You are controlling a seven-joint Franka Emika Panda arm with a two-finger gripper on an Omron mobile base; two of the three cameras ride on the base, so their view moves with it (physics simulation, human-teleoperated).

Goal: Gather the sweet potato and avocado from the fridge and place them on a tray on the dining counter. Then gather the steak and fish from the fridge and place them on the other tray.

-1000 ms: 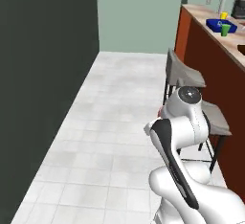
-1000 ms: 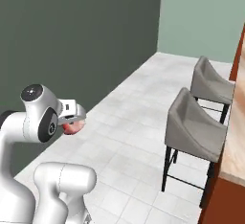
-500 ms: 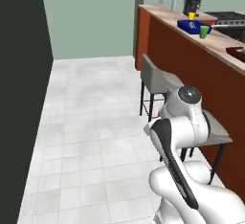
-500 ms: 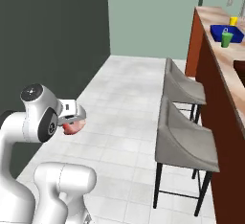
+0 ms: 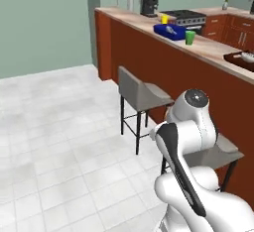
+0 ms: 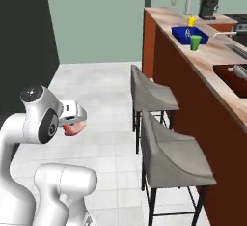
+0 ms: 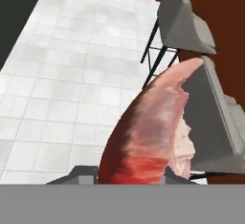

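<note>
My gripper (image 7: 122,173) is shut on the steak (image 7: 153,132), a flat red-pink slab that fans up through the hand view. From the right base camera the gripper (image 6: 72,126) hangs beside the arm's elbow with the steak (image 6: 73,129) showing pink under it, above the floor. On the dining counter (image 5: 208,52) lie the bright blue tray (image 5: 170,31) (image 6: 189,34) and, nearer me, the dark brown tray (image 5: 243,60) (image 6: 231,73). Something small and pale lies in each tray, too small to name. The sweet potato, avocado and fish cannot be made out.
Two grey stools (image 6: 152,94) (image 6: 173,155) stand against the counter's red-brown front, close to my right. A green cup (image 5: 190,37) and a yellow cup (image 5: 164,19) stand by the blue tray. A dark tall panel (image 6: 24,41) rises on the left. White tiled floor (image 5: 59,142) lies open.
The whole picture has swung: the base has turned toward the dining counter, bringing more of its top and both trays into view. The steak stays in the gripper.
</note>
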